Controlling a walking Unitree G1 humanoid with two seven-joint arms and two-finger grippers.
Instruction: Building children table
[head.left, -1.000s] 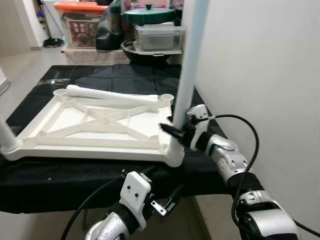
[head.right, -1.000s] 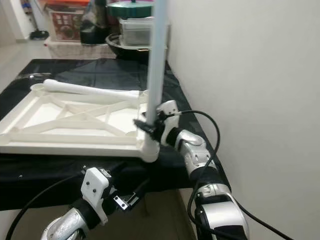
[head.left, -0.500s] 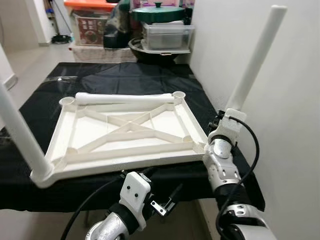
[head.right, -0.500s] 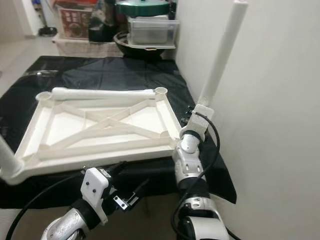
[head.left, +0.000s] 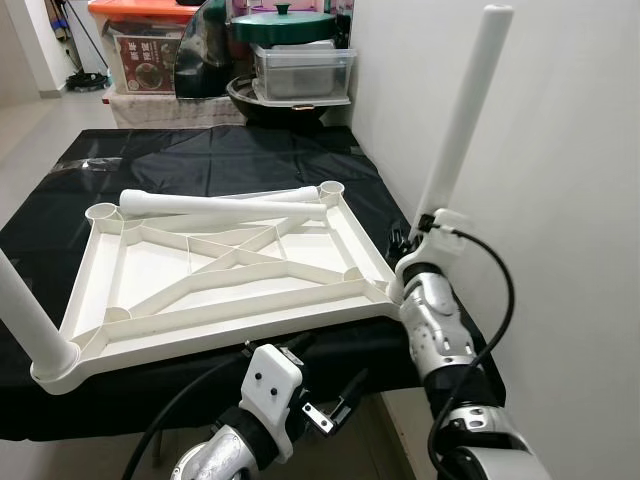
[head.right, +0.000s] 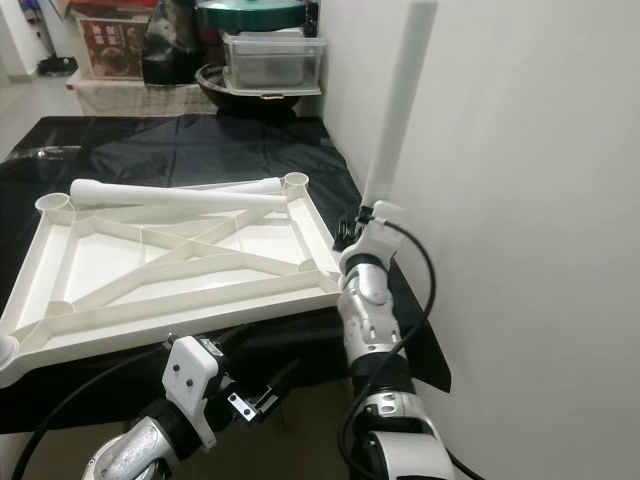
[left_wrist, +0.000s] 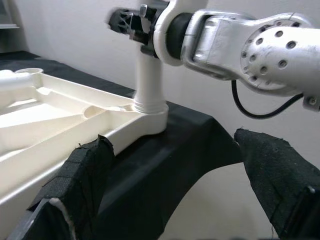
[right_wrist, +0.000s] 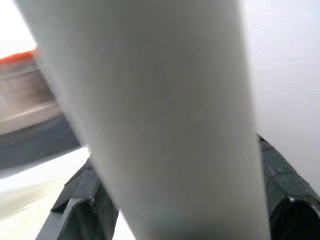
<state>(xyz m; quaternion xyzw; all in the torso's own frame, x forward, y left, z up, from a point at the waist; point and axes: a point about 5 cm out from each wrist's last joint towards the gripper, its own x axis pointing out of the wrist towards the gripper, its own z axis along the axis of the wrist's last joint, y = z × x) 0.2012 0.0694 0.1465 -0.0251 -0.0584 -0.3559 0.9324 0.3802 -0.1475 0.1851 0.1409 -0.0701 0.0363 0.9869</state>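
Observation:
A white children's tabletop (head.left: 150, 270) lies upside down on a black-clothed table (head.left: 230, 150). A white leg (head.left: 460, 120) stands in its near right corner socket and leans to the right toward the wall. My right gripper (head.left: 422, 232) is shut on this leg just above the socket; its fingers (right_wrist: 80, 200) flank the leg (right_wrist: 165, 125) in the right wrist view. A second leg (head.left: 25, 315) stands in the near left corner. A third leg (head.left: 220, 203) lies loose along the far edge. My left gripper (left_wrist: 172, 145) is held open in front of the table's front edge.
A white wall (head.left: 560, 150) runs close along the table's right side. Behind the table stand a green-lidded pot (head.left: 290, 25), a clear container (head.left: 300, 70) and an orange-lidded box (head.left: 140, 40). Open floor lies to the far left.
The held leg has gone from upright to leaning right, and the tabletop has turned on the cloth. My right arm now reaches about level to the leg. The camera has shifted too.

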